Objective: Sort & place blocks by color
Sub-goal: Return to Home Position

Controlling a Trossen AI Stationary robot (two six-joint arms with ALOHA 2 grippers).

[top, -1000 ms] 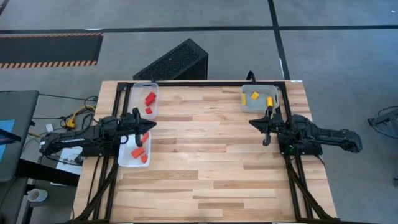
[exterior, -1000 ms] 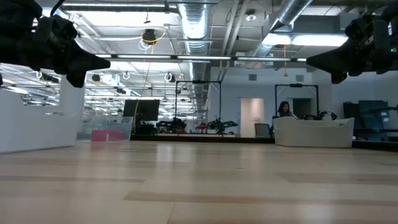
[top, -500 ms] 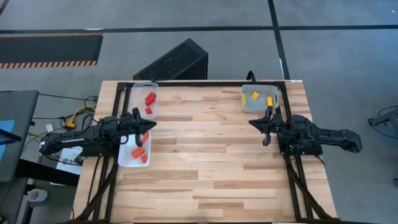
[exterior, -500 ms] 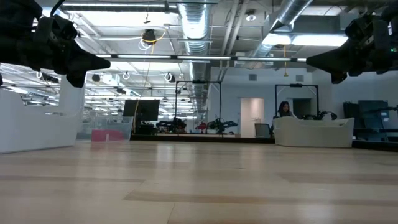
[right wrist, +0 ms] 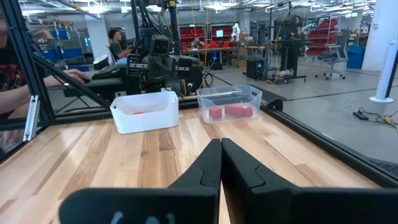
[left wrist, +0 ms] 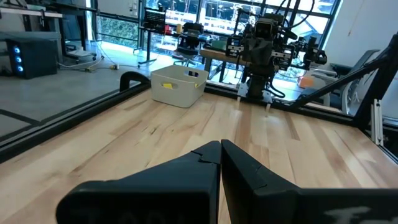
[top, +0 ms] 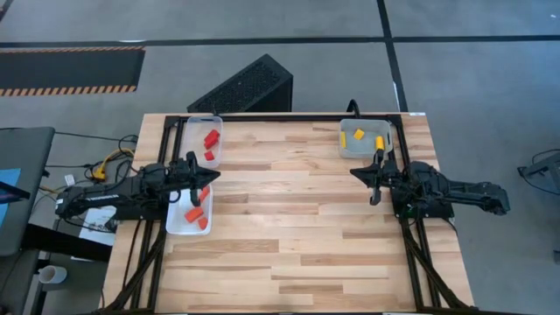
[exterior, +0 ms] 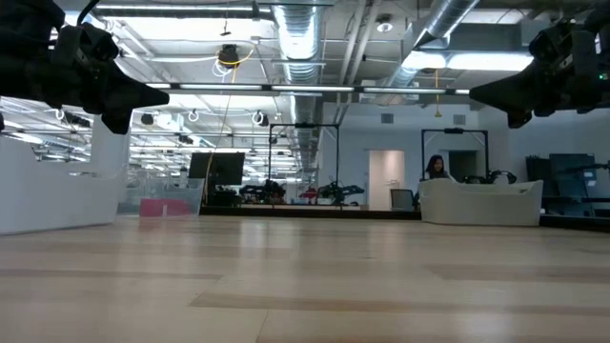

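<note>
Both arms hover clear of the table. Left gripper sits toward 10 o'clock, fingers pressed together, nose aimed at 3. Right gripper sits toward 2 o'clock, fingers also pressed tight, aimed at 9. Red blocks lie in the clear tray between 10 and 11, the bigger one slanting roughly 1 to 7. Orange blocks are in the white bin at 9, partly under the left arm. Yellow blocks are in the gray bin between 1 and 2, one bar running 12 to 6.
</note>
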